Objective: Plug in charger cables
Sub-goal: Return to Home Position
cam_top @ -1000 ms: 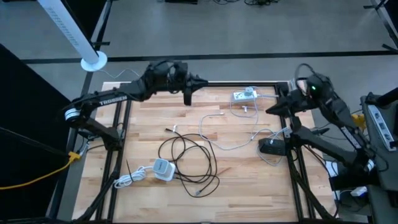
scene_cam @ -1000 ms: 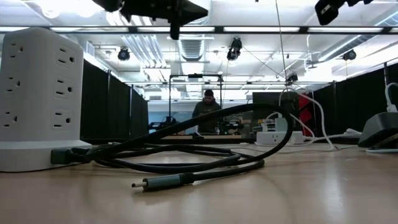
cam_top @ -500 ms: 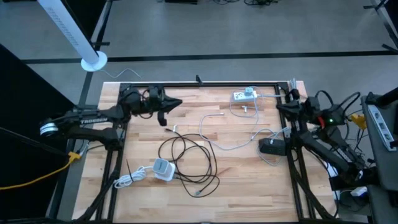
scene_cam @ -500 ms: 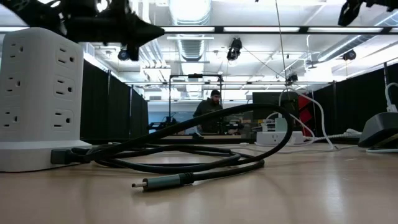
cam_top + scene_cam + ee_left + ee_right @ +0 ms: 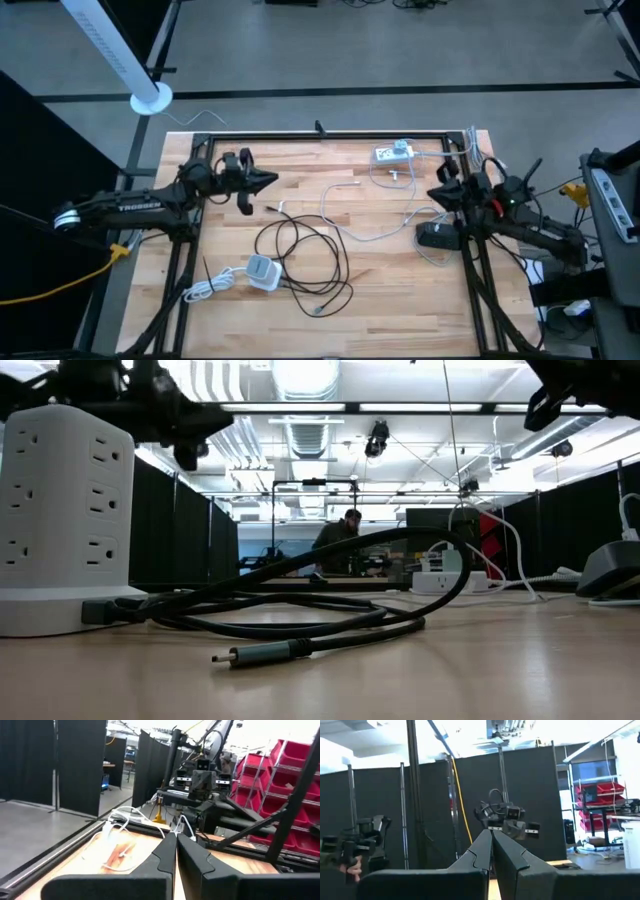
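We find the left tool (image 5: 268, 181) above the far left part of the table (image 5: 390, 295), pointing toward the middle. In its wrist view the two fingers meet at their tips, fully closed, with nothing between them. The right tool (image 5: 438, 191) hangs over the table's right edge. It is closed tip to tip as well and carries nothing. In the low view both tools are only dark shapes cut off by the upper edge.

The black charger cable (image 5: 340, 638) lies in loose loops on the near middle of the table. One plug tip (image 5: 245, 656) rests free on the wood. Its other end runs toward the white outlet tower (image 5: 262, 272), but we cannot tell from above whether it is seated there. In the low view the tower is cut off at the side. A coiled white cable (image 5: 205, 290) lies just beside the tower.

A thin white charger cable (image 5: 370, 237) curves across the middle toward the black outlet extension (image 5: 437, 235) at the right edge. The joint there is too small for us to judge. Near the far edge sits a white power strip (image 5: 393, 153) with pale leads around it, and we cannot make out which of them are plugged in.

Beyond the table a person (image 5: 340, 543) shows, partly hidden by the cable loop.
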`<state>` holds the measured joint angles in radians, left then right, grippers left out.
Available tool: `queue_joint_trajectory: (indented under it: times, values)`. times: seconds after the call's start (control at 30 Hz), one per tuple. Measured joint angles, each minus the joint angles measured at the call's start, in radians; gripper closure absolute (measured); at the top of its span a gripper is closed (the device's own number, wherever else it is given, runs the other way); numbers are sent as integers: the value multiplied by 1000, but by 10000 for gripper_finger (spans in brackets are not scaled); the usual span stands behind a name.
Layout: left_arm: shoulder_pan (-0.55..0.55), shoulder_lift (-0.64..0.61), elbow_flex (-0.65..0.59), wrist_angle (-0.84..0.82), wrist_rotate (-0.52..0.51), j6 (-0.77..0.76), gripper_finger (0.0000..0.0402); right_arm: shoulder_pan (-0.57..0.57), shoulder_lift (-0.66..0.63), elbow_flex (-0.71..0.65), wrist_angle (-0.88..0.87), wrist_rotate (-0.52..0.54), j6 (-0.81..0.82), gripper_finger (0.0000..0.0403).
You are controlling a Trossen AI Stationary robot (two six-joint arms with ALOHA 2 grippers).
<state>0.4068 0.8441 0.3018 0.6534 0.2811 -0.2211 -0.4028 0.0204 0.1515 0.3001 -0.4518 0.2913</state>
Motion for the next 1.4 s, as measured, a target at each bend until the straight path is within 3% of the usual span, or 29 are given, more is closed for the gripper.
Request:
queue_joint_trajectory:
  times: [0.23, 0.4, 0.47, 0.6, 0.7, 0.97, 1.2, 1.4]
  values:
    - [-5, -26, -66, -15, 16, -100, 402, 95, 1, -39, -23, 64, -10, 403]
    - [-5, -2, -66, -69, 16, -71, 402, 116, 3, -59, -438, 49, 110, 403]
    - [-5, 9, -65, -70, 16, -51, 402, 119, 3, -61, -510, 46, 70, 403]
    - [-21, 57, -70, -70, 15, 70, 402, 120, -1, -100, -355, 43, -79, 403]
    - [-52, 91, -85, -38, 16, 111, 402, 122, 2, -142, -192, 49, -74, 403]
    - [-153, 168, -167, 272, -15, 98, 402, 208, 8, -142, -96, 98, -18, 403]
    - [-173, 173, -181, 280, -76, 124, 402, 334, 24, -142, -132, 295, -175, 403]
    - [-172, 63, -218, 279, -83, 177, 402, 357, 1, -142, -116, 325, -274, 403]
